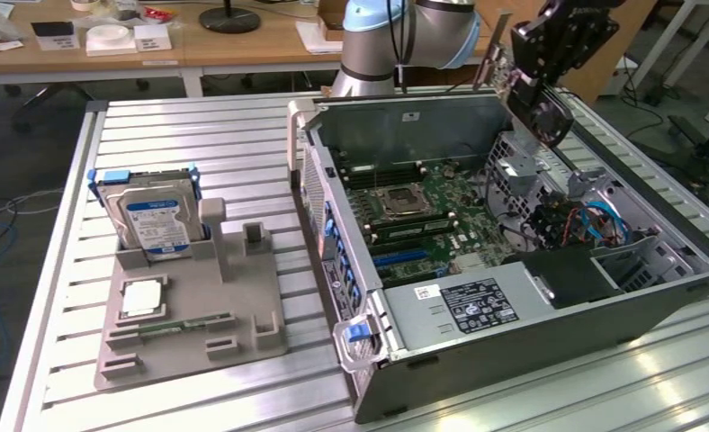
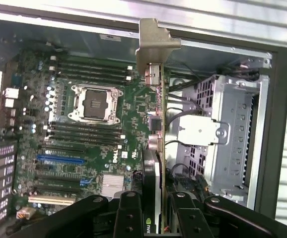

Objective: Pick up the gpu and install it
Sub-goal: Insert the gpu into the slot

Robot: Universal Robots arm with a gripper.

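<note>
We note the gpu point(image 2: 158, 116) as a green lacquered board with a dull silver metal bracket point(image 2: 156, 43). The case point(image 1: 547, 335) is matt grey sheet metal. The table point(image 1: 210, 135) is ribbed, glossy metal. The holder point(image 1: 258, 308) looks like matt grey plastic.

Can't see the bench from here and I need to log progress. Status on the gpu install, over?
The fingers shut on the gpu. Card edge-on above the open case, not seated. Close beside it: black cables by the drive cage.
</note>
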